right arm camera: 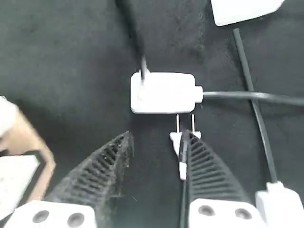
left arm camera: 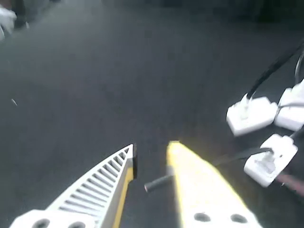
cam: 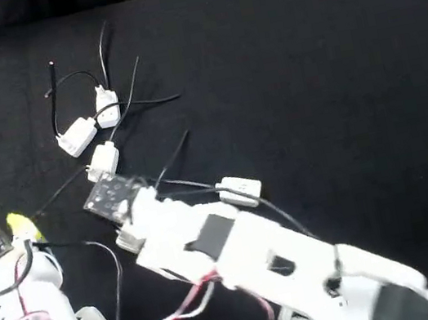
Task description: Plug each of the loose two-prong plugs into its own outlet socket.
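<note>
1. Your right gripper (right arm camera: 156,142) hangs low over the table (cam: 306,69), toward its near-left corner. The fingers are partly open with nothing in them.
2. The white two-prong plug (right arm camera: 164,92) lies flat on the table just past those fingertips. Its prongs point away from the gripper and its cable trails back toward it.
3. One finger (right arm camera: 204,166) sits right at the prongs. I can't tell if it's touching them. My guess is the gap is meant to straddle the plug body, but it looks off-centre, so you'd want to shift sideways before closing.
4. Your left gripper (left arm camera: 152,147) sits well above the table, by the left edge, with its fingers partly open and holding nothing. A stubby dark cable end (left arm camera: 159,183) lies across the gap, and it doesn't look pinched.
5. A white socket (cam: 103,159) lies farther from the near edge, just beside a small dark board (cam: 111,196). That board is a circuit board, not a socket.
</note>
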{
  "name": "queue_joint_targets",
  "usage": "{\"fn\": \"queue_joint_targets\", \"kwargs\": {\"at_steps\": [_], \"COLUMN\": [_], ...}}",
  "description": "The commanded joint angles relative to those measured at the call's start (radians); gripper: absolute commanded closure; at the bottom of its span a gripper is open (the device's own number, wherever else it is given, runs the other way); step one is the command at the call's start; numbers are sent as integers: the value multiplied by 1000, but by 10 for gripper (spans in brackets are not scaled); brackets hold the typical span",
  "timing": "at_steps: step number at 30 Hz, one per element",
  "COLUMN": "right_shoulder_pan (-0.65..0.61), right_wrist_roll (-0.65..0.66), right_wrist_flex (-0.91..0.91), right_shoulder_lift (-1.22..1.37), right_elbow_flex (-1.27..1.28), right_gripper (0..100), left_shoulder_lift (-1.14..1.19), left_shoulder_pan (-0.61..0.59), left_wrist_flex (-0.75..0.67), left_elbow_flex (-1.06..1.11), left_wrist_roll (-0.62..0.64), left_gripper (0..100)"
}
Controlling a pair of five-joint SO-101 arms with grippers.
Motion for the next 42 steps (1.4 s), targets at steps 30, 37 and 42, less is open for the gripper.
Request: {"fn": "queue_joint_targets", "kwargs": {"at_steps": [30,37,42], "right_shoulder_pan": [526,526,525], "right_wrist_roll": [34,34,34], "right_wrist_flex": [-114,-127,-126], "right_shoulder_lift": [-527,-527,-527], "right_elbow_flex": [341,351,351], "right_gripper": [985,985,985], "left_shoulder_lift": [884,1155,1315], "left_shoulder_pan": [768,727,727], "left_wrist_flex": [181,97,28], "left_elbow_flex": [-578,-513,-467], "left_wrist_roll": [-72,-80,-172], "left_gripper": [651,640,640]}}
